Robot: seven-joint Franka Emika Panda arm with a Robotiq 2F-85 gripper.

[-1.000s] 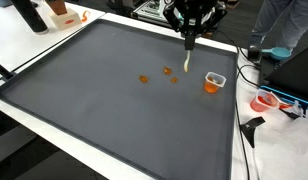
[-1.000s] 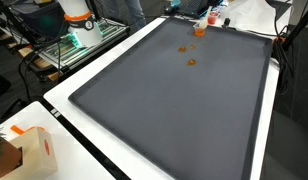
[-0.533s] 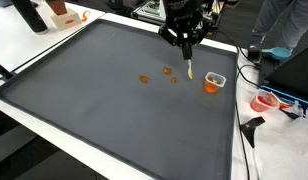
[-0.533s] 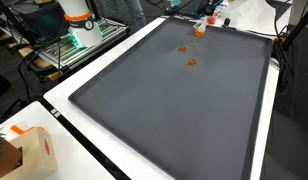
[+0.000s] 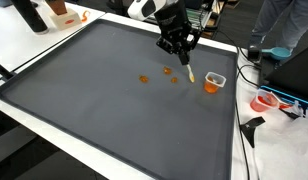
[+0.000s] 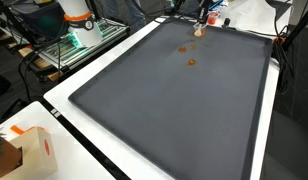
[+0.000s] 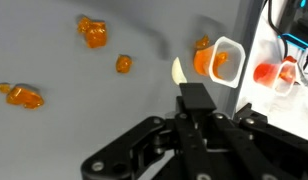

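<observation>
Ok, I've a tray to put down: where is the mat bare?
The mat is bare from the orange pieces to its near edge. Crowded at the far end: pieces, cup, gripper holding a white utensil.

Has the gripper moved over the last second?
Yes. In an exterior view the gripper has moved lower in the picture, closer to the plastic cup, with its jaws shut on a white utensil.
</observation>
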